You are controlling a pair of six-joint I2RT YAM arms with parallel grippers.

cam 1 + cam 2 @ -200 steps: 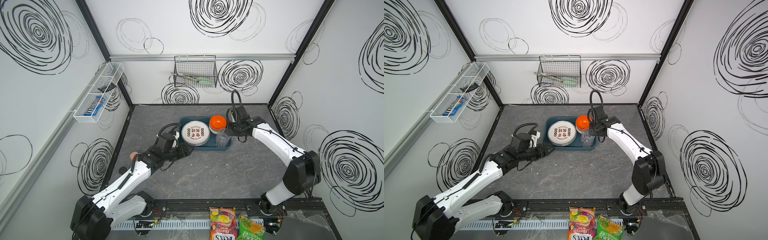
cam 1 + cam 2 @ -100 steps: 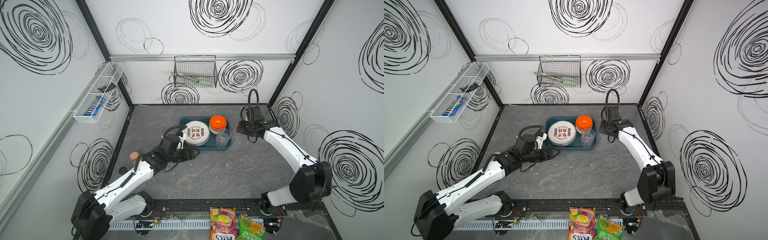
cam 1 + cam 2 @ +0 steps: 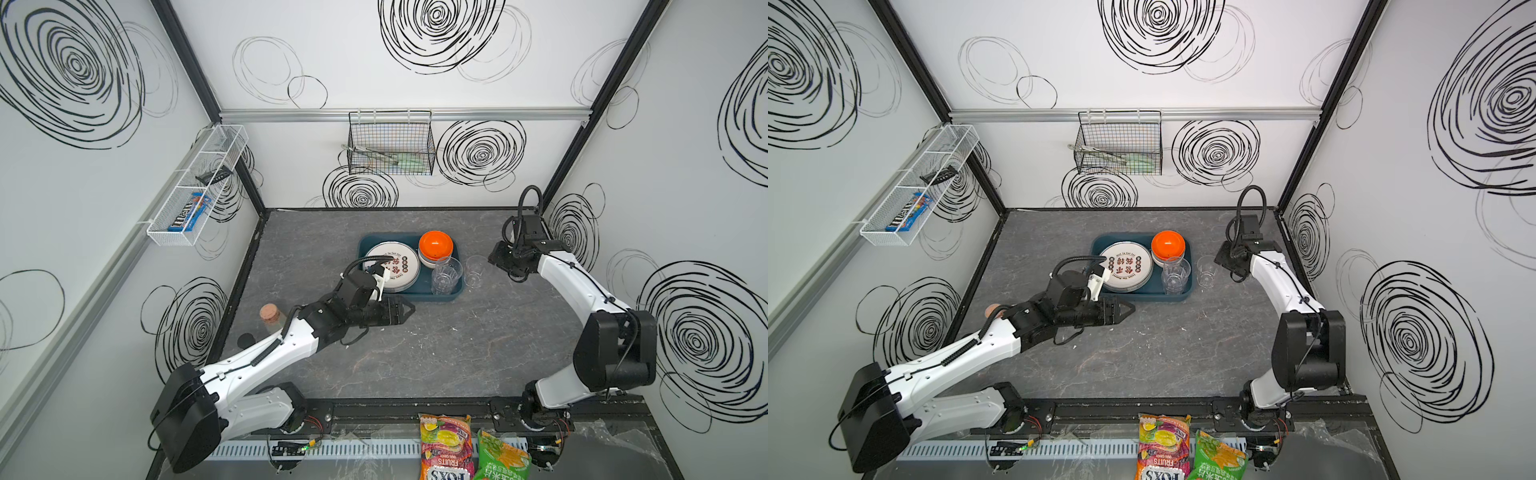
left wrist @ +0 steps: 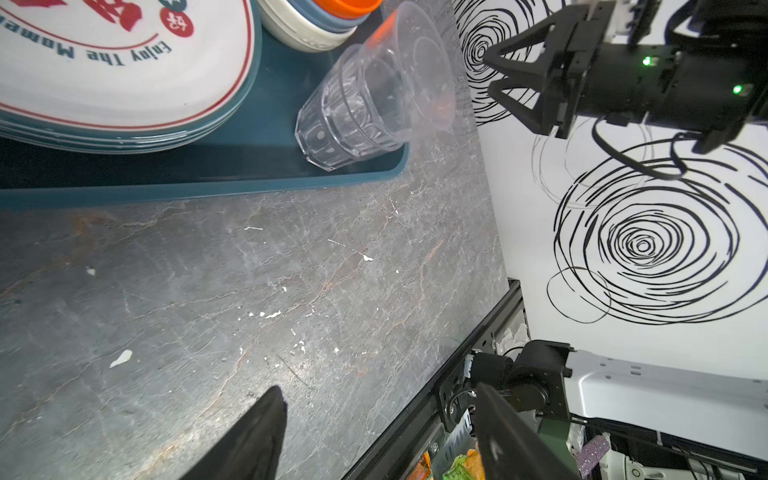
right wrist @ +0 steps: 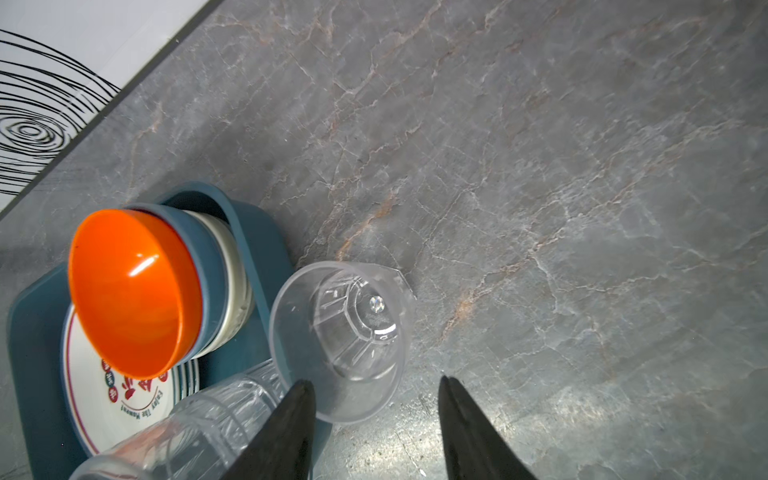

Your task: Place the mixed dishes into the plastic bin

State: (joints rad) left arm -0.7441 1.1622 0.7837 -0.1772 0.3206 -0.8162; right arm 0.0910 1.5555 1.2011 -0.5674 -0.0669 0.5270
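In a top view, the left gripper (image 3: 405, 311) hangs over the table (image 3: 457, 345) near the plastic bin (image 3: 415, 296), which holds plates (image 3: 399, 266), bowls (image 3: 435, 246) and a stack of nested tumblers. In the left wrist view its jaws stand wide apart and empty, and the top plate (image 4: 124, 75) reads "Enjoy The". In the right wrist view the right gripper (image 5: 374, 415) is parted and empty, and another tumbler (image 5: 340, 332) stands on the table just outside the bin.

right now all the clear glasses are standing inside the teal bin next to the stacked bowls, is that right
Not quite. A stack of nested clear glasses stands inside the teal bin next to the stacked bowls. Another glass stands on the table, just outside the bin's right wall. Both top views show this.
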